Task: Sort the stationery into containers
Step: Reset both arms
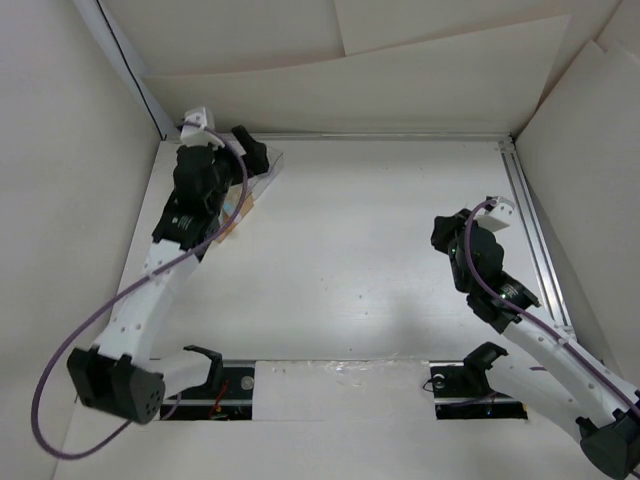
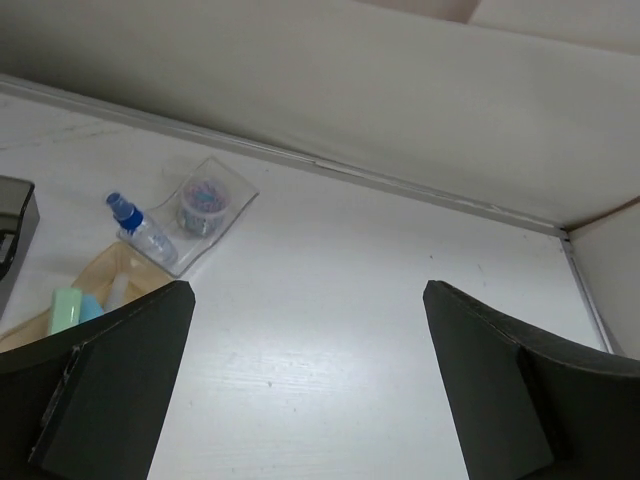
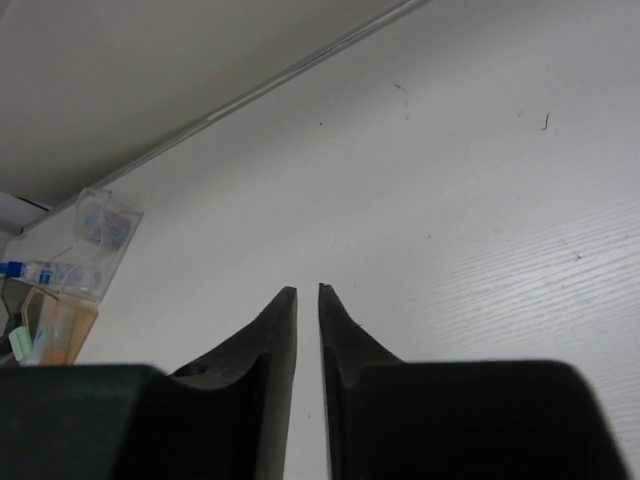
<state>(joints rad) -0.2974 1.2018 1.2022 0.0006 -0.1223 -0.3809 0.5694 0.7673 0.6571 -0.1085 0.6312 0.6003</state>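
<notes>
The clear bin stands near the far-left corner. It holds a small round tub of purple and blue bits and the blue-capped bottle, which lies on its side. Beside it the amber bin holds a green marker. A corner of the dark grey bin shows at the left edge. My left gripper is open and empty over bare table, just right of the bins; it also shows in the top view. My right gripper is shut and empty, far from the bins at the table's right.
White walls close the table at the back and both sides. A metal rail runs along the right edge. The left arm hides most of the bins in the top view; only the clear bin's corner and part of the amber bin show. The bins appear far left in the right wrist view.
</notes>
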